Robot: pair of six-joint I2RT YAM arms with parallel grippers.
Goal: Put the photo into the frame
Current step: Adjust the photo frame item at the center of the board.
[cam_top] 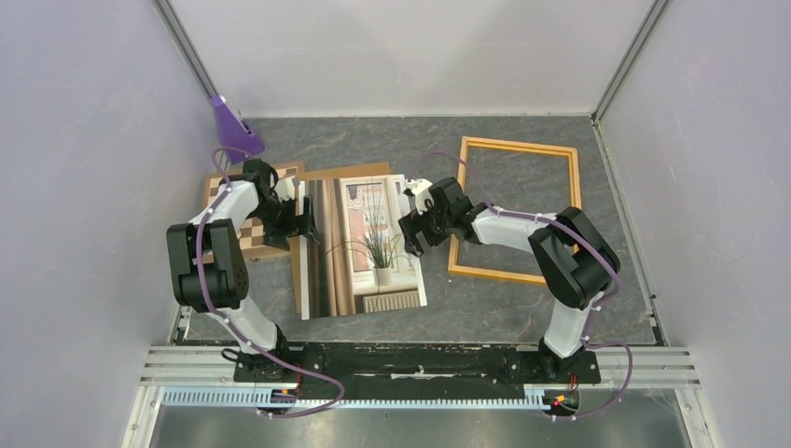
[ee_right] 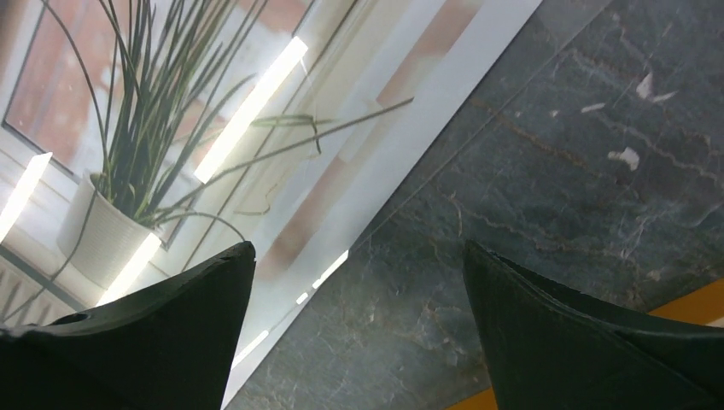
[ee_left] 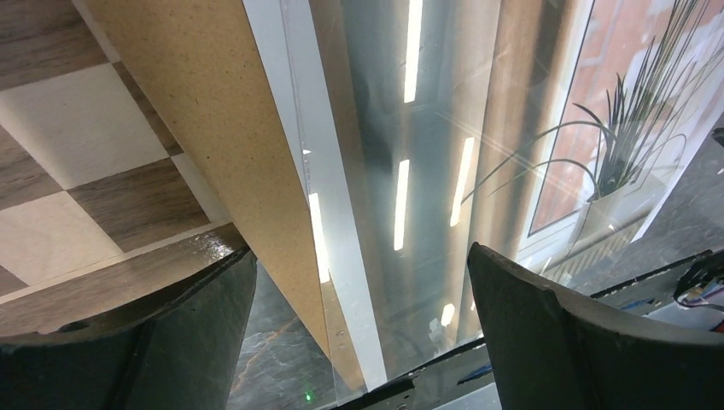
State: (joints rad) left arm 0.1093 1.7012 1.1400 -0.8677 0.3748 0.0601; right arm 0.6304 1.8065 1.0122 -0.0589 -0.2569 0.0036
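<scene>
The large glossy rectangular photo (cam_top: 359, 247), showing a spiky potted plant, brown curtains and a bright window, lies flat on the grey table (cam_top: 485, 308), glare streaking across it. The thin light-orange wooden frame (cam_top: 519, 145) lies just to its right. The left gripper (cam_top: 306, 222) and right gripper (cam_top: 410, 229) gape wide over the photo's side edges, holding nothing.

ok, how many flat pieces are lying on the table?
5: the photo centre, clear sheet over it, brown backing board under its far-left edges, chessboard left beneath that, empty frame right. More may be hidden under the photo.

Bare table (cam_top: 438, 289) between photo (cam_top: 364, 247) and frame (cam_top: 519, 145)
</scene>
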